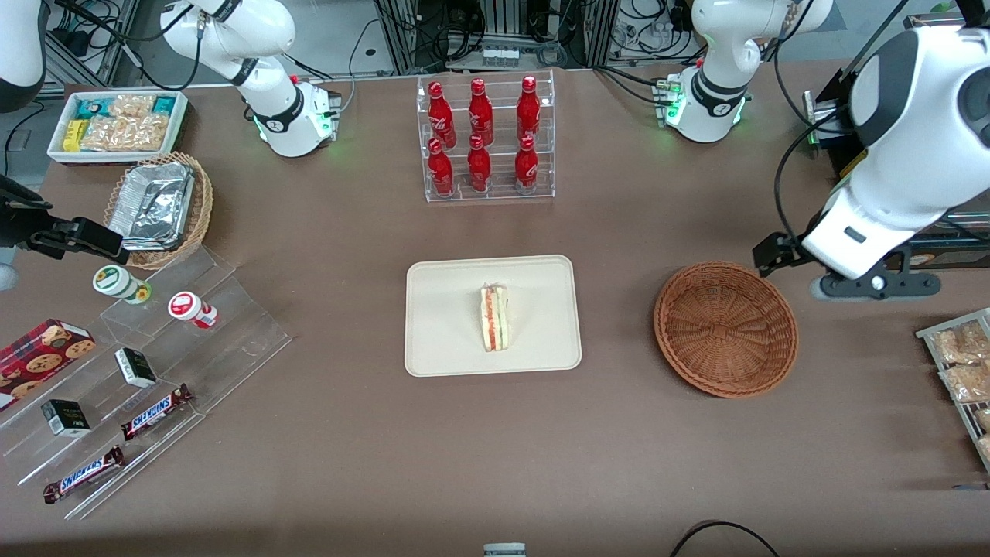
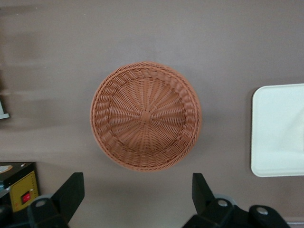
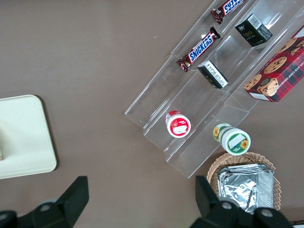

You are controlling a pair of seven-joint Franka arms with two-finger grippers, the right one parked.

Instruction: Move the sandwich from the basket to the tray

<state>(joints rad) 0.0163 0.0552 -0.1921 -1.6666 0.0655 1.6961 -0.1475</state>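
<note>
Sandwich (image 1: 495, 317) placement is what you see first: the wedge stands on its edge near the middle of the tray (image 1: 441, 348), its red-orange and green filling layers turned toward the front camera. You can see the tray lying flat on the brown table (image 1: 495, 449), with the basket (image 1: 725, 328) well apart from it toward the working arm's end of the table. The basket sits upright, and in the wrist view its woven bowl (image 2: 146, 116) holds nothing, with a corner of the tray (image 2: 278, 130) showing beside it.

Your gripper (image 2: 137, 202) hangs above the table just beside the basket, on the side away from the front camera, and its 2 black fingers (image 2: 71, 192) stand spread wide with nothing between them. They touch neither basket nor tray.

Farther from the front camera than the tray, you have a clear rack (image 1: 489, 139) with 6 red bottles in 2 rows. Toward the parked arm's end lie a tan wicker basket of foil containers (image 1: 158, 207), a white box of snack packets (image 1: 116, 124), and a clear stepped stand (image 1: 147, 387) carrying 2 Snickers bars (image 1: 155, 411), 2 small dark boxes and 2 small tubs
</note>
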